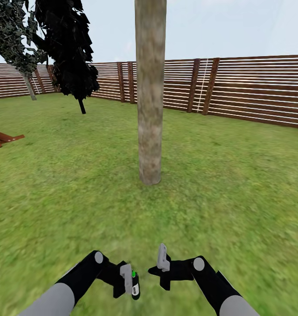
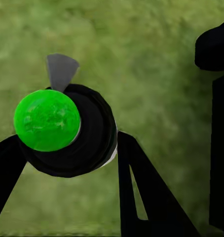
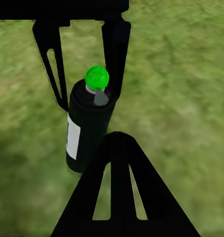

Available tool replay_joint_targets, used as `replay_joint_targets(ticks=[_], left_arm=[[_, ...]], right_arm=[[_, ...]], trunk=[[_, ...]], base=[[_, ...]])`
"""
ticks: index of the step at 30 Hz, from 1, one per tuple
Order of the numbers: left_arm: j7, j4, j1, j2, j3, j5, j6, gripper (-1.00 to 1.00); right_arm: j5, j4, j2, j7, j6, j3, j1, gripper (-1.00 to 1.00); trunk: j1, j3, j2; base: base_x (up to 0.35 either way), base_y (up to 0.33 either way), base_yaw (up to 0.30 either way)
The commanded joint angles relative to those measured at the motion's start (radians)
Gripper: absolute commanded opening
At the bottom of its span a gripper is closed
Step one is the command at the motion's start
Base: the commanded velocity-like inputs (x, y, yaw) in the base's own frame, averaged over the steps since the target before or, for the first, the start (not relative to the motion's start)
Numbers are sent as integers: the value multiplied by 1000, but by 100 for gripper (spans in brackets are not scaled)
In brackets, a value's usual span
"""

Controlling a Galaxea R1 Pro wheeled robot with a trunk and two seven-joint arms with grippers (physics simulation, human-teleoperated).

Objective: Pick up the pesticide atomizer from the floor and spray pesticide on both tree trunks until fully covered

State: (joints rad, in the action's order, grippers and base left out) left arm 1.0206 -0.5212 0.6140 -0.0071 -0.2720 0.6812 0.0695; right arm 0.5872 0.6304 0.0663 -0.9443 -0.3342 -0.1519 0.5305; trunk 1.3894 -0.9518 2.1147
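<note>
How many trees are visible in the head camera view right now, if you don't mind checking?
3: the near tree trunk straight ahead, a blackish tree far left, and a grey-leaved tree at the left edge. Others may stand outside the frame.

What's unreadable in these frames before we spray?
- Tree trunk: crown cut off by head view's top edge.
- Atomizer: label text too small, right wrist view; base hidden by its green cap in left wrist view.
- Right tool: opening unclear, head view, small and edge-on.

Both arms reach forward and low, left hand [image 1: 130, 283] clamped, right hand [image 1: 163, 262] empty.
</note>
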Motion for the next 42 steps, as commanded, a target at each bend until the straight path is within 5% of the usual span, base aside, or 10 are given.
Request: replay_joint_targets(ticks=[1, 4, 7, 8, 12, 15, 17, 22, 27, 42], left_arm=[[-8, -1, -6, 64, 0, 19, 11, -100], [-34, 0, -11, 185, 29, 16, 4, -100], [-111, 1, -12, 216, 200, -7, -24, -100], [-126, 6, -12, 216, 268, -8, -47, -100], [-252, 46, -11, 206, 349, -32, -82, -100], [-485, 127, -11, 143, 367, -103, -88, -100], [-678, 179, -11, 92, 371, -135, -90, -100], [-775, 202, -13, 51, 373, -235, -88, -100], [-910, 205, -16, 50, 401, -472, -87, -100], [-1087, 194, -17, 24, 402, -491, -85, -100]], right_arm=[[9, 1, -3, -1, -5, 2, 0, -100], [9, -1, -15, -1, -5, 7, 0, -100], [7, -5, -67, 2, -6, 8, 0, -100], [5, -7, -98, 4, -7, 8, 0, 100], [4, -11, -154, 10, -7, 61, 0, 100], [6, -32, -163, 61, -7, 220, -1, 100], [6, -102, -168, 194, -8, 357, -4, 100], [6, -325, -185, 659, -17, 542, -16, 100], [4, -423, -185, 1076, -115, 571, -93, 100], [3, -462, -185, 1092, -151, 574, -138, 100]], trunk=[[0, -1, 0], [0, -1, 0], [0, -1, 0], [0, -1, 0], [0, -1, 0], [0, -1, 0], [0, -1, 0], [0, -1, 0], [0, -1, 0], [0, -1, 0]], base=[[0, 0, 0], [0, 0, 0], [0, 0, 0], [0, 0, 0], [0, 0, 0], [0, 0, 0], [0, 0, 0], [40, 0, 0], [296, 0, 0], [333, -27, 0]])
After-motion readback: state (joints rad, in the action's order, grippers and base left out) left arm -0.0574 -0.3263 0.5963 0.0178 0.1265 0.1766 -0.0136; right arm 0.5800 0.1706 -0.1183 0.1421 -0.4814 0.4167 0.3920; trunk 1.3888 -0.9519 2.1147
